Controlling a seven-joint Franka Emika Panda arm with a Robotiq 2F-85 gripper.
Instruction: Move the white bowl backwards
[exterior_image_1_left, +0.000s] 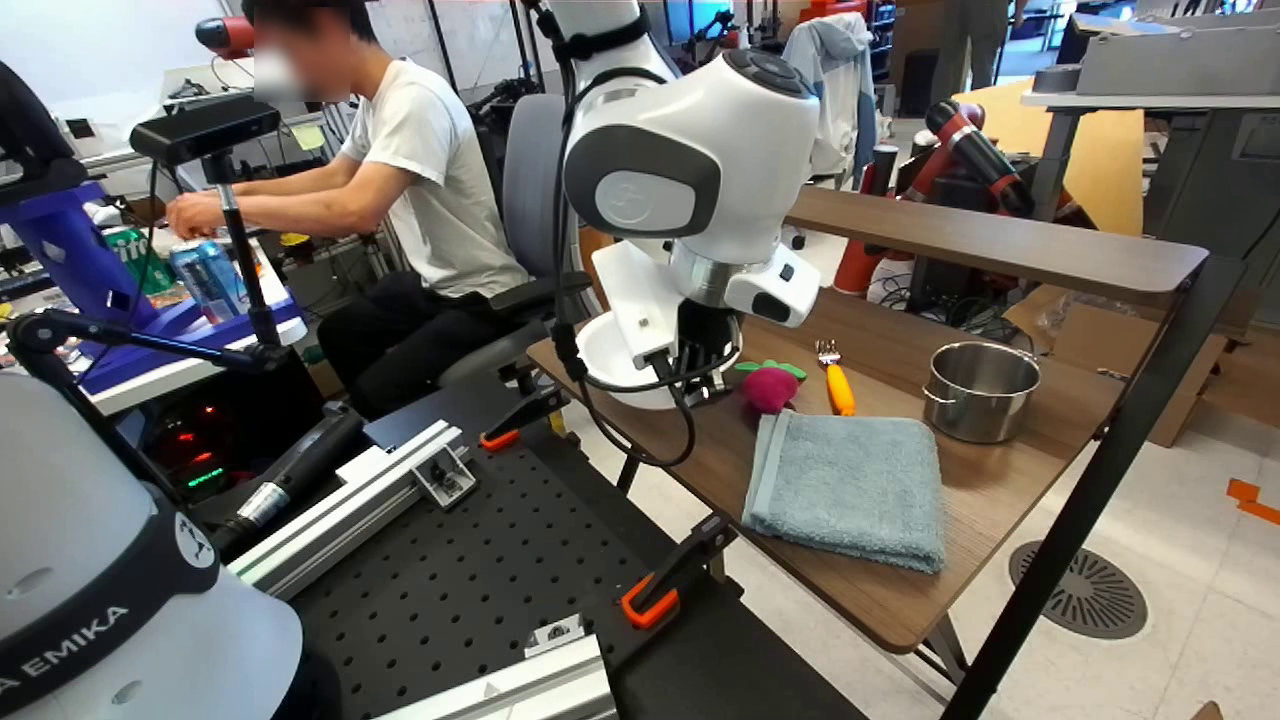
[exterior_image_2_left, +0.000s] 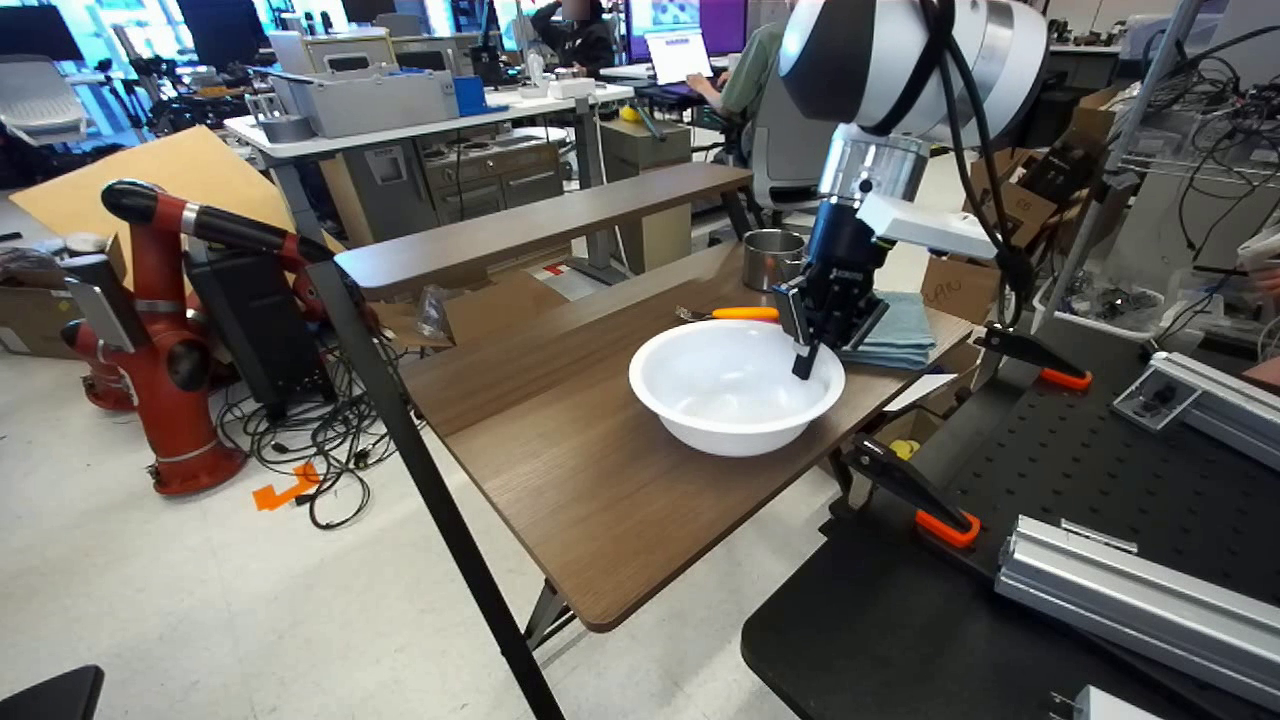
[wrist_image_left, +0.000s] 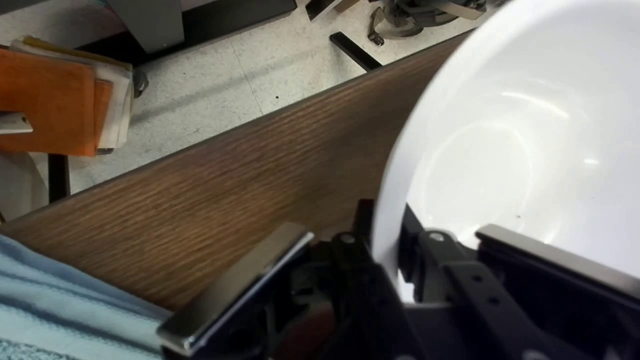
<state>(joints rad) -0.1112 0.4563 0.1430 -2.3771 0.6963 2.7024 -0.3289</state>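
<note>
The white bowl (exterior_image_2_left: 725, 385) is wide and glossy, near the table's long edge in an exterior view. It is partly hidden behind the gripper and its cable in an exterior view (exterior_image_1_left: 608, 355). It fills the right side of the wrist view (wrist_image_left: 500, 150). My gripper (wrist_image_left: 387, 235) is shut on the bowl's rim, one finger inside the bowl and one outside. The gripper also shows in both exterior views (exterior_image_1_left: 708, 388) (exterior_image_2_left: 808, 355). The bowl looks about level. I cannot tell whether its base touches the table.
On the wooden table (exterior_image_2_left: 560, 470) are a folded blue towel (exterior_image_1_left: 850, 490), a silver metal pot (exterior_image_1_left: 983, 392), an orange-handled fork (exterior_image_1_left: 838, 385) and a purple toy beet (exterior_image_1_left: 770, 388). A raised shelf (exterior_image_1_left: 990, 235) runs along one side. Orange-tipped clamps (exterior_image_1_left: 650, 600) sit at the black board's edge.
</note>
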